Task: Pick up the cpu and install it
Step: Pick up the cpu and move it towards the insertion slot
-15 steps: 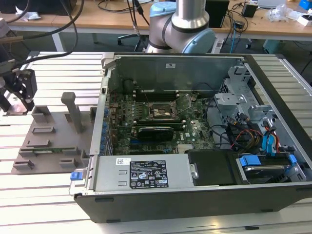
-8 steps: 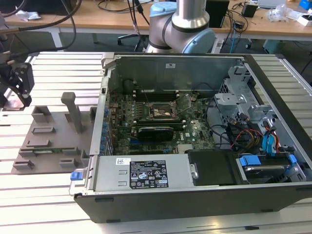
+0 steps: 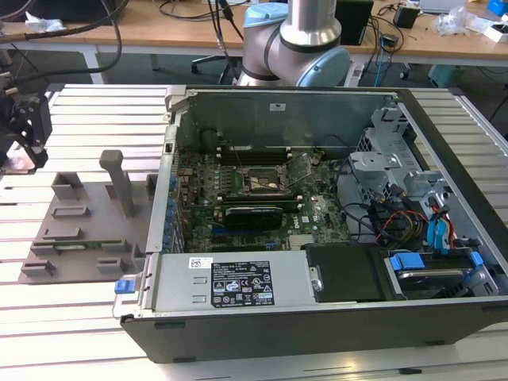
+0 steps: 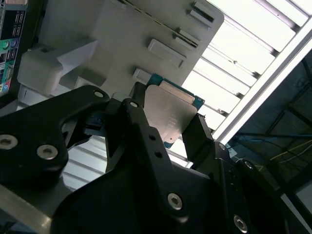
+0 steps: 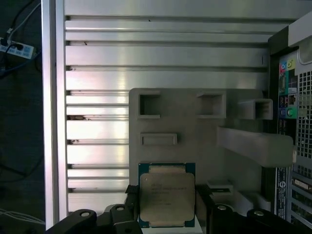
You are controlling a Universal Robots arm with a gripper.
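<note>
Item: cpu, square, with a silvery metal top and a blue-green rim. It is sitting pinched at two opposite edges between the black fingers of the gripper; both wrist views are showing this.

Position: the cpu is hanging high by the left side of the grey moulded fixture. It is not touching that fixture.

Support: the fixture is lying on the slatted aluminium table.

Exterior view: the gripper is hovering at the exterior view's left, just beside the fixture with its upright post. Well apart, toward the exterior view's right, the open computer case is exposing its motherboard and dark socket.
</note>
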